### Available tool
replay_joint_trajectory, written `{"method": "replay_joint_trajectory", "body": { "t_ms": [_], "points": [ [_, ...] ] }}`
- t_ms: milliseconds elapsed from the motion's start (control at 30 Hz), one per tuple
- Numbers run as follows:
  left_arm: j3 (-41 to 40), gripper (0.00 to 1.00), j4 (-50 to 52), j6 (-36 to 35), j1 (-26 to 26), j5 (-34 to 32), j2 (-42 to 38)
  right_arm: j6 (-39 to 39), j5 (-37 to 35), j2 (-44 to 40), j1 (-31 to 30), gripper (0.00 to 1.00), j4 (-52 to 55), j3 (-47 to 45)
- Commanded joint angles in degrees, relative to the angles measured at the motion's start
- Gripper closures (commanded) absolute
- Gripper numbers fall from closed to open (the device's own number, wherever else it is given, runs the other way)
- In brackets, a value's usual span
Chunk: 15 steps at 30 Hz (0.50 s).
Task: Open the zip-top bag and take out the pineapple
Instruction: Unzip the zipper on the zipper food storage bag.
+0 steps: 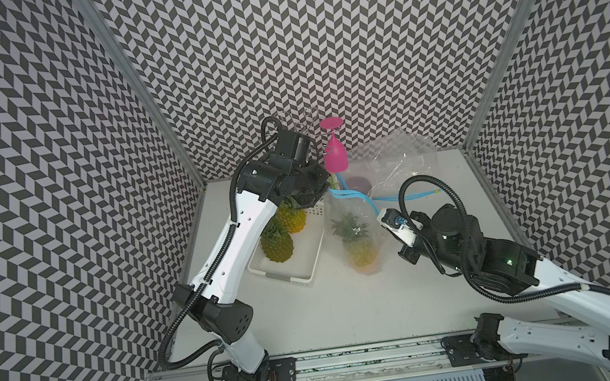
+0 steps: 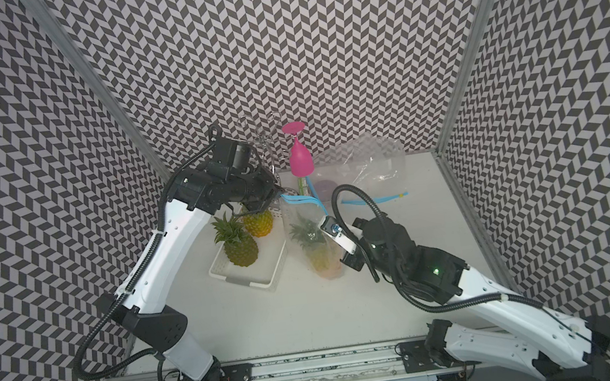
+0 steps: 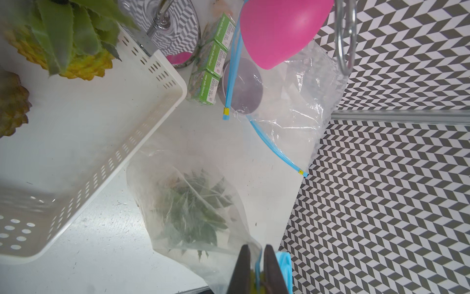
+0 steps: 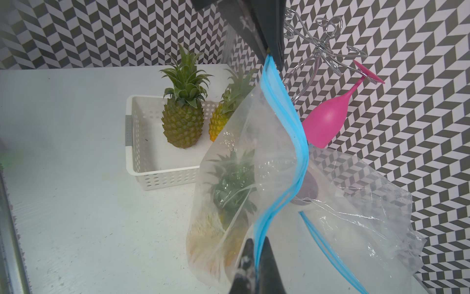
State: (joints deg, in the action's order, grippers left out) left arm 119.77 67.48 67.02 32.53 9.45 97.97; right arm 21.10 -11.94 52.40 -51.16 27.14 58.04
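Note:
The clear zip-top bag (image 1: 367,207) stands upright mid-table, and the pineapple (image 1: 361,250) shows through it, leaves up. Its blue zip (image 1: 352,193) stretches between both grippers, the two strips lying close together. My left gripper (image 1: 329,192) is shut on the zip's far-left end; the left wrist view shows its jaws (image 3: 256,250) pinching the blue strip. My right gripper (image 1: 380,215) is shut on the zip's near-right end, and the right wrist view shows the strip running between its jaws (image 4: 257,241). In that view the bag (image 4: 241,178) hangs from the left gripper (image 4: 272,51).
A white perforated basket (image 1: 291,279) left of the bag holds two pineapples (image 1: 277,245) (image 1: 291,219). Behind it a pink wine glass (image 1: 335,155) hangs upside down from a wire rack. At the back right lie a second, crumpled zip bag (image 1: 400,163), a purple bowl (image 1: 358,184) and green cartons (image 3: 211,66).

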Motion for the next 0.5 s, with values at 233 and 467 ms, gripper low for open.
{"method": "replay_joint_trajectory", "body": {
  "t_ms": [233, 467],
  "points": [
    [-0.19, 1.00, -0.68, -4.91, -2.45, -3.78, -1.63, 1.34, 6.22, -4.89, 0.57, 1.00, 4.86, -0.64],
    [1.80, 1.00, -2.61, -5.78, 1.42, -0.34, 0.01, -2.41, 7.29, -2.98, 0.97, 1.00, 1.59, 0.05]
  ]
}}
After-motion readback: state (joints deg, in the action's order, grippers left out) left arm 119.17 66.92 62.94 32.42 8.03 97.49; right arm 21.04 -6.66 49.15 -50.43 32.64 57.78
